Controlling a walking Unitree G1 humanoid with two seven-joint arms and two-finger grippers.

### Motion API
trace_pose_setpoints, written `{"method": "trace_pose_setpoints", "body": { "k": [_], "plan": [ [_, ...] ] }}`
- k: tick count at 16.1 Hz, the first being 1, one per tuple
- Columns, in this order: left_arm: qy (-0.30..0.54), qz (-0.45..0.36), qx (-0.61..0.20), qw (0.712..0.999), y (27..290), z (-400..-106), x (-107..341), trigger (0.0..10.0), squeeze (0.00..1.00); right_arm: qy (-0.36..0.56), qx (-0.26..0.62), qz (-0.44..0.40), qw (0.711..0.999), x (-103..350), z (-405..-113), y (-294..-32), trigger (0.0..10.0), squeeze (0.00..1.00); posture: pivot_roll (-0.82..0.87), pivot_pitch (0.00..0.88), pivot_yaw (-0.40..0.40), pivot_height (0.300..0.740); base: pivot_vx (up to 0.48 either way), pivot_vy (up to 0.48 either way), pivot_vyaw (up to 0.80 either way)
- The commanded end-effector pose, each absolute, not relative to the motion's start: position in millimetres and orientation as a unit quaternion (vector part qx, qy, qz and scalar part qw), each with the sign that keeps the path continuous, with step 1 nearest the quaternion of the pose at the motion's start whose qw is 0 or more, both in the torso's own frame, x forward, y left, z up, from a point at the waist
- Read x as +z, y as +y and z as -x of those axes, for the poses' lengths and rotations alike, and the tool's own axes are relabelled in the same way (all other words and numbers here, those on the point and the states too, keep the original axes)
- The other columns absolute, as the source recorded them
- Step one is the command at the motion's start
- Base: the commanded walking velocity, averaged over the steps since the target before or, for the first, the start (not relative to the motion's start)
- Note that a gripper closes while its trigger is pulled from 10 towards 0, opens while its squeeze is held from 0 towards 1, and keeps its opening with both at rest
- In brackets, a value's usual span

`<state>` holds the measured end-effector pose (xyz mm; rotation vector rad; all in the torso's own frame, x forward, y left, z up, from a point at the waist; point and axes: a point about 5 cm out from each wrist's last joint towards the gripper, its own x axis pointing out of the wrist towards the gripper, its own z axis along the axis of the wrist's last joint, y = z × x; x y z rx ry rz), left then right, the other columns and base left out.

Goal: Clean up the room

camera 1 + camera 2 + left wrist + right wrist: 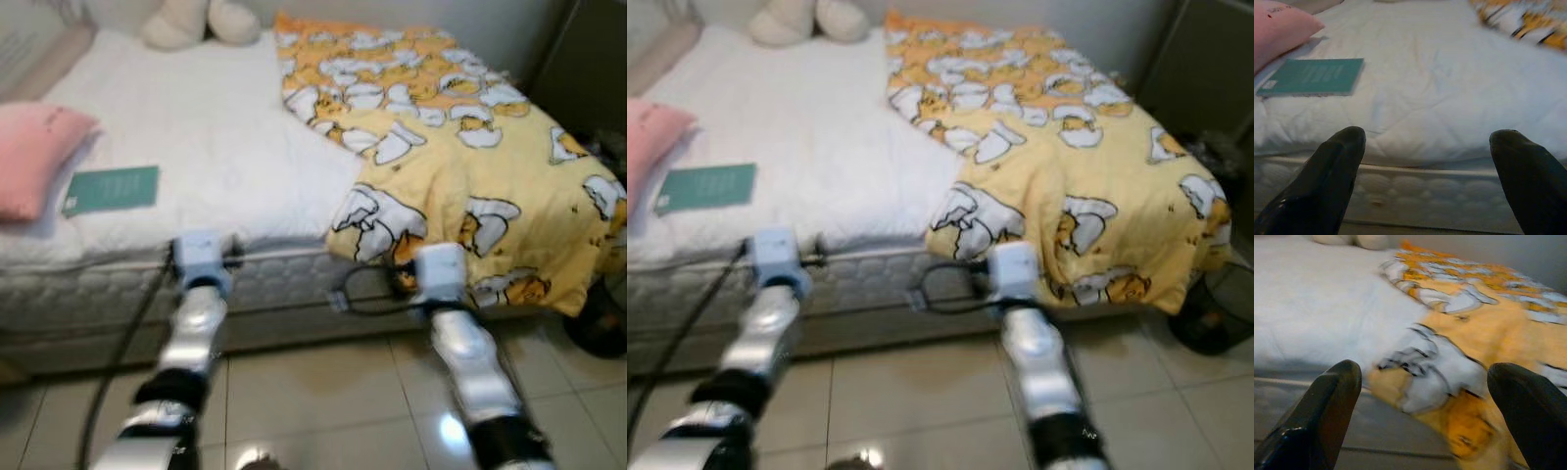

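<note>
A bed with a white sheet (pixel 216 127) stands before me. A yellow blanket (pixel 460 147) with a cartoon print covers its right half and hangs over the front edge. A teal book (pixel 112 188) lies flat on the sheet near the left, beside a pink pillow (pixel 34 157). My left gripper (pixel 1427 139) is open, level with the mattress edge and pointing at the white sheet, with the teal book (pixel 1312 77) farther off. My right gripper (pixel 1425 372) is open too, facing the hanging corner of the yellow blanket (pixel 1449 382). Neither holds anything.
A cream plush toy (pixel 196 20) sits at the bed's far edge. The mattress side (pixel 88 294) runs across my front above a tiled floor (pixel 323 401). A dark cabinet (pixel 588 59) and a dark round object (pixel 600 328) stand on the right. A black cable (pixel 362 299) loops by my right wrist.
</note>
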<state>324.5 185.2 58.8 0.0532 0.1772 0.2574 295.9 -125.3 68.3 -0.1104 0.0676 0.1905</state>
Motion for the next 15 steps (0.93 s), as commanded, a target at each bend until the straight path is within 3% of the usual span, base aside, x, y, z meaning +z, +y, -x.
{"method": "trace_pose_setpoints", "body": {
  "k": [1,10,15],
  "plan": [
    [0.084,-0.022,0.119,0.989,175,-330,63,10.0,0.0,0.036,0.082,0.066,0.994,66,-294,-138,10.0,0.0,-0.01,0.0,0.008,0.74,0.48,0.0,0.0],
    [0.064,-0.021,0.115,0.991,176,-337,73,10.0,0.0,0.026,0.088,0.071,0.993,69,-300,-134,10.0,0.0,0.0,0.0,0.002,0.74,0.48,0.0,0.0],
    [0.026,-0.033,0.049,0.998,160,-328,77,10.0,0.0,0.054,0.05,0.044,0.996,55,-289,-154,10.0,0.0,0.02,0.0,0.002,0.74,0.48,0.0,-0.16]
  ]
}}
